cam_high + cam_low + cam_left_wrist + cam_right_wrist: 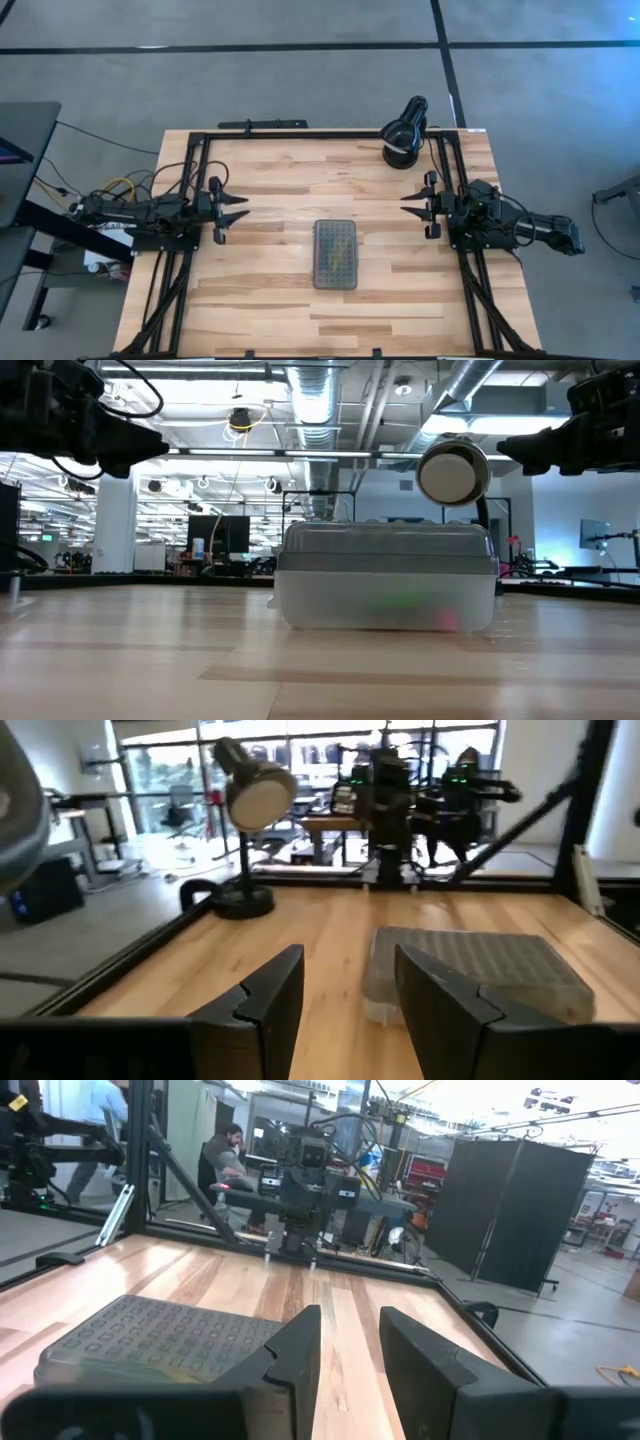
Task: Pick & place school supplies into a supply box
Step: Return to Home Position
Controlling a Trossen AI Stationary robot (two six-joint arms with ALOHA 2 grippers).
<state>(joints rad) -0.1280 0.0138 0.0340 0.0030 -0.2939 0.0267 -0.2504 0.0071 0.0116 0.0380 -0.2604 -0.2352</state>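
The supply box (335, 254) lies flat in the middle of the wooden table with its dotted greyish lid down. Through its clear wall the low view shows blurred green and pink school supplies (405, 602) inside. My left gripper (245, 208) hovers level by the table's left edge, open and holding nothing, and points toward the box (470, 970). My right gripper (404, 204) hovers level by the right edge, also open and holding nothing, with the box (150, 1340) ahead of it. Both are well clear of the box.
A black round lamp (405, 130) stands at the far right of the table, behind the box in the low view (453, 472). A black frame (300, 133) runs along the table's edges. People (235, 1145) show in the room beyond.
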